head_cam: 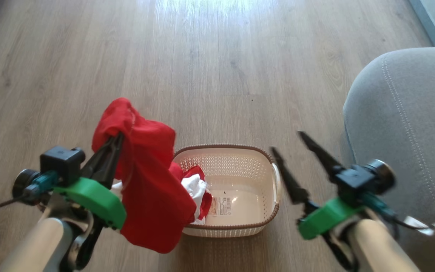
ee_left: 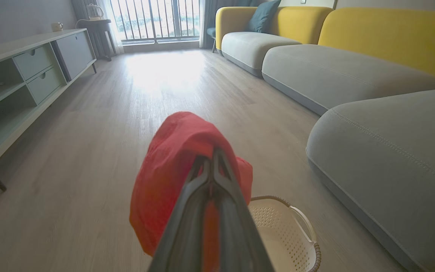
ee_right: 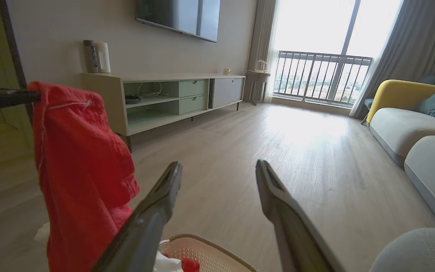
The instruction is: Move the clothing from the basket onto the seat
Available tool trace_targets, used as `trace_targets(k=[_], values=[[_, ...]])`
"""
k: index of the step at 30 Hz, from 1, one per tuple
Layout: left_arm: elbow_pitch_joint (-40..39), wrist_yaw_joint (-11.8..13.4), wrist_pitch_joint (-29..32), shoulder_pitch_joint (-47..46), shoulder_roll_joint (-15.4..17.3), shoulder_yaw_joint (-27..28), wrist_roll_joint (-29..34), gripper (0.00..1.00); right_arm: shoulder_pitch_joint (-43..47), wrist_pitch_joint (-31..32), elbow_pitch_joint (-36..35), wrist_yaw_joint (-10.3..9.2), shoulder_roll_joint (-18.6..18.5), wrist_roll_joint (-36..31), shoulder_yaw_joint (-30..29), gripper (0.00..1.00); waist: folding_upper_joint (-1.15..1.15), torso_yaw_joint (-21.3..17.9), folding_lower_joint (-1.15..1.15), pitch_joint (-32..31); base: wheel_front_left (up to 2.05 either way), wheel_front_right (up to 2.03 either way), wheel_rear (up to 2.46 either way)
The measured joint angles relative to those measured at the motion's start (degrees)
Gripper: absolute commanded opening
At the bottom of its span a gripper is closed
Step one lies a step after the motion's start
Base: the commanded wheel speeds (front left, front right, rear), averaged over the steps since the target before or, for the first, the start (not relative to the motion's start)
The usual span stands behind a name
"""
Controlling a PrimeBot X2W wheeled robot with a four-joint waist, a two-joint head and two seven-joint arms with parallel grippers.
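Clothing [head_cam: 147, 181] overhangs basket [head_cam: 232, 162] (seat [head_cam: 410, 132] beside).

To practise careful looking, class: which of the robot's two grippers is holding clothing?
The left gripper, shut on a red garment hanging by the basket; the right gripper stands open and empty, fingers spread apart.

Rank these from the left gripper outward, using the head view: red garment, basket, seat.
1. Red garment: clamped by the left gripper, jaws shut, hanging down from it.
2. Basket: low, just right of the gripper.
3. Seat: at the view's far right, beyond the basket.
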Motion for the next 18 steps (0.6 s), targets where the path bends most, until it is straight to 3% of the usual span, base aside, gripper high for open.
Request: trace_targets(k=[5, 10, 18], values=[[-1.5, -0.7, 1.9, -3.2, -0.8, -3.0, 1.1, 0.0, -5.9, 1.2, 2.1, 0.0, 0.1, 2.7, 10.2, 1.0, 0.0, 1.1, 0.0, 0.2, 0.0, 0.0, 0.0], [-1.2, -2.7, 2.5, -6.6, -4.0, -6.5, 1.5, 0.0, -10.4, 1.3, 5.5, 0.0, 0.4, 5.0, 18.2, 1.0, 0.0, 2.7, 0.0, 0.2, 0.0, 0.0, 0.0], [-0.5, -5.2, 3.5, -9.5, -7.9, -11.5, 2.4, 0.0, -15.0, 0.2, 11.2, 0.0, 1.5, 6.4, 22.0, 1.0, 0.0, 4.6, 0.0, 0.2, 0.0, 0.0, 0.0]])
